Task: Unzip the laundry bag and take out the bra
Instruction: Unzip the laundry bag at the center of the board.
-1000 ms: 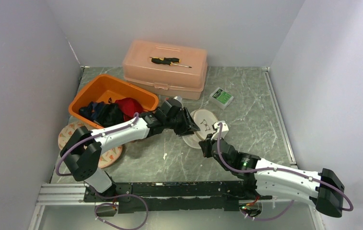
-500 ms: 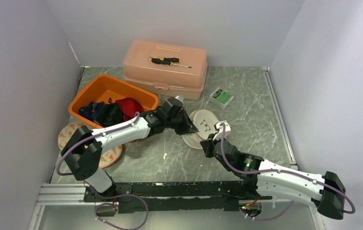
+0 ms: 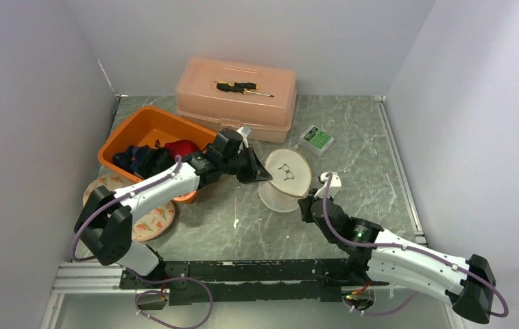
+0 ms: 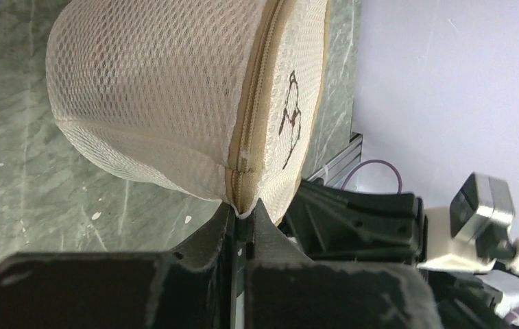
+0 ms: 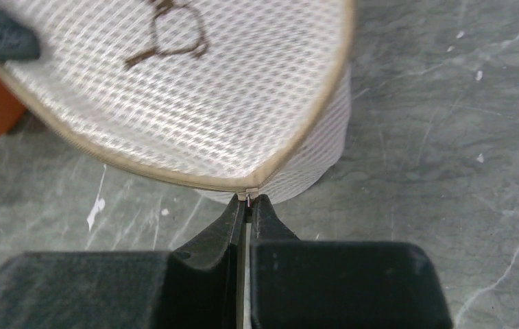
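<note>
— State of the left gripper [image 4: 243, 209]?
— Pinched tight on the zipper seam [image 4: 244, 137] of the laundry bag [image 3: 285, 179], which rests on the table [image 3: 195, 223].
— And the right gripper [image 5: 248, 202]?
— Pinched tight on the zipper pull [image 5: 248, 195] at the bag's near rim.

— How is the light treating me?
— You are getting soft, even light from above; the pale walls [image 3: 30, 103] are glowing and the table [image 3: 359, 144] is carrying only faint, soft-edged shadows.
— Any glare?
— You are catching just a mild sheen on the peach box lid [image 3: 236, 75].
— And the wrist views?
— Your left one is showing the mesh bag [image 4: 153, 96] crisply while the near left fingers [image 4: 208, 236] are blurring. Your right one is softening the weave toward the far left, and the right fingers [image 5: 222, 229] are going hazy.
</note>
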Motion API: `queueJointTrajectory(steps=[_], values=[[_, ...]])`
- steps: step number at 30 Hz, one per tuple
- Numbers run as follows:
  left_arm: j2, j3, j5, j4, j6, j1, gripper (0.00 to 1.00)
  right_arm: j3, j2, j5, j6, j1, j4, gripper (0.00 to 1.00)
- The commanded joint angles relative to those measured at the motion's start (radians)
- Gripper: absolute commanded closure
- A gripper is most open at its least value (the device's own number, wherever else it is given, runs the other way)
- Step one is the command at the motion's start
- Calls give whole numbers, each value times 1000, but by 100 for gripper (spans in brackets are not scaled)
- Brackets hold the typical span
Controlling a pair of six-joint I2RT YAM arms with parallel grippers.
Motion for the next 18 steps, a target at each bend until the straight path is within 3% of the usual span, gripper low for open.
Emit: queueJointTrajectory(steps=[1, 6, 10, 14, 18], values=[[-92, -16, 22, -21, 106, 36, 97, 19, -49, 27, 22, -61, -18, 100], [-96, 23, 62, -62, 236, 48, 97, -9, -135, -83, -177, -43, 156, 100], [-94, 81, 126, -66, 361, 55, 97, 32, -159, -113, -288, -6, 174, 100], [-67, 162, 154, -77, 451, 82, 97, 72, -133, -155, -318, 2, 164, 100], [21, 205, 248, -33, 442, 119, 97, 63, -98, -174, -286, 19, 191, 100]])
